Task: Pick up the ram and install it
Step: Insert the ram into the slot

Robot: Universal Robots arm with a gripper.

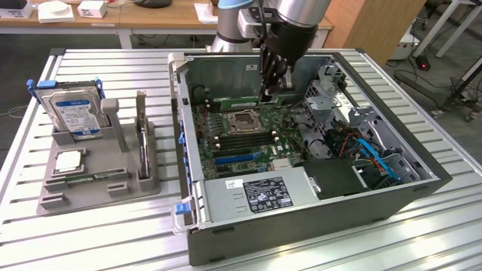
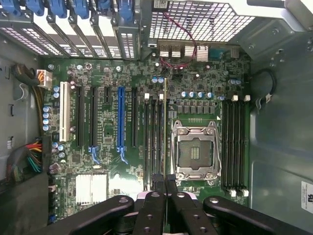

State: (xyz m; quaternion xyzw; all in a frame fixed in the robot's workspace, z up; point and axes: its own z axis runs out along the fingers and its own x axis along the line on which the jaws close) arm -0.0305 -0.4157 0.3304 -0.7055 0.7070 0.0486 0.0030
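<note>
Slatted silver metal worktop [image 1: 90, 237], carrying all items. Open dark grey computer case [image 1: 301, 231], lying on its side, green motherboard [image 1: 252, 148] exposed. Silver and black robot arm [image 1: 294, 17], reaching down into the case from the far side. Grey moulded parts holder [image 1: 98, 186], on the worktop to the exterior view's left of the case and apart from it. Silver hard drive with blue-white label [image 1: 75, 113], standing tilted in the holder's back. Black gripper [image 1: 270, 96], closed on the ram [image 1: 241, 103], a long thin green circuit-board stick; in the wrist view it appears edge-on [image 2: 165, 127], over the black memory slots [image 2: 152, 142] just beside the square metal processor socket [image 2: 194, 152]. Whether it touches a slot cannot be told. Second like green stick [image 1: 141, 138], upright in the holder. Small square silver processor chip [image 1: 68, 161], flat in the holder's front.
</note>
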